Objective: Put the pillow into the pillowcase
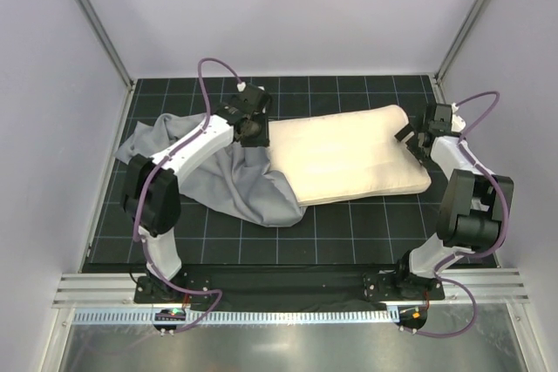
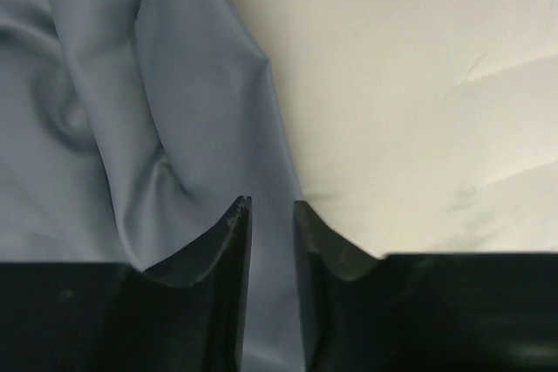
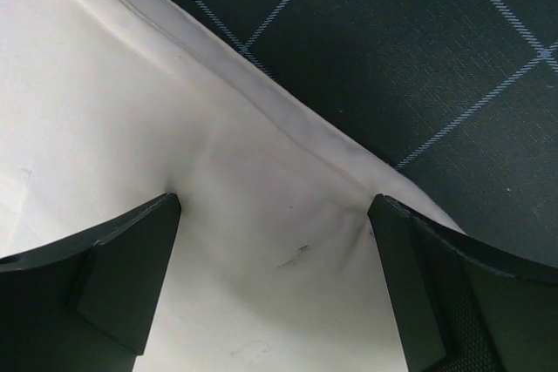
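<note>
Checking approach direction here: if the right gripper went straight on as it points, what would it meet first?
Most likely the pillow: its cream end lies directly ahead of the right gripper, between its open jaws, though the gap to it is unclear.

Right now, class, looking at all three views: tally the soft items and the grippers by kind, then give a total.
pillow: 1 (cream)
pillowcase: 1 (blue-grey)
grippers: 2 (left gripper partly open over the pillowcase; right gripper open over the pillow's end)
Total: 4
</note>
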Tool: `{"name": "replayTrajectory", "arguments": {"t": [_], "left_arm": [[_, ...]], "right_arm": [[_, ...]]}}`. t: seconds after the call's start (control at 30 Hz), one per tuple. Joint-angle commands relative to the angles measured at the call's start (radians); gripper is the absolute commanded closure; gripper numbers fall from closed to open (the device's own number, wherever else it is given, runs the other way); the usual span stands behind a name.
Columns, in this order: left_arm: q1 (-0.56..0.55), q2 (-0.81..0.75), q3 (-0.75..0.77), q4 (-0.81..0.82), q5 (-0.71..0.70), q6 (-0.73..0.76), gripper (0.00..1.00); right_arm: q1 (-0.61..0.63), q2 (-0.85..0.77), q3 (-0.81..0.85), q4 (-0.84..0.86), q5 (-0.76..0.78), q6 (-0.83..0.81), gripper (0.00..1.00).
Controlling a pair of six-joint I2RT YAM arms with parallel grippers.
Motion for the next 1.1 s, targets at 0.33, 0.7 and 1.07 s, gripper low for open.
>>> {"name": "replayTrajectory", "arguments": {"t": [0.33, 0.7, 1.07], "left_arm": [[0.011, 0.116, 0.11, 0.01, -0.047, 0.024, 0.22], [0.011, 0.191, 0.145, 0.061, 0.037, 0.0, 0.94], [-0.067, 0.235, 0.446, -0.06, 0.085, 0.058, 1.0]], "right_arm": [[0.003, -0.053, -0.104, 0.105, -0.053, 0.028, 0.08], [0.003, -0.052, -0.136, 0.134, -0.066, 0.019, 0.44], [0.041, -0.274, -0.23, 0.107, -0.113, -0.03, 0.96]]}}
